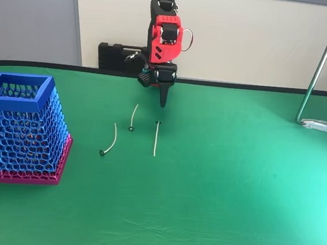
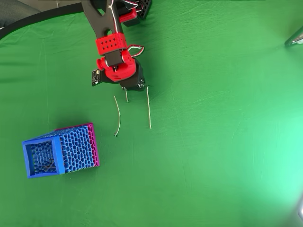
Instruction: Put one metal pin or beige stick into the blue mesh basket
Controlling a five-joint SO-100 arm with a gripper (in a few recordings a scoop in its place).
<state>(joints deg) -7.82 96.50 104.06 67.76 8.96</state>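
The straight beige stick (image 1: 156, 140) lies on the green table with its dark head at the far end; in the overhead view the stick (image 2: 149, 111) runs down from the gripper. My gripper (image 1: 163, 101) points straight down just behind that head, its black fingers together in one tip with nothing between them. From above, the gripper (image 2: 138, 86) sits under the red wrist. The blue mesh basket (image 1: 15, 101) stands upright at the left on a magenta base. From above, the basket (image 2: 75, 146) lies lower left, with a thin stick-like thing inside.
Two curved pale pins (image 1: 111, 140) (image 1: 133, 117) lie left of the straight one; from above one curved pin (image 2: 117, 116) shows whole, and the other (image 2: 126, 96) is partly under the gripper. A metal stand (image 1: 321, 62) rises at the right. A black block (image 1: 115, 56) sits behind the arm.
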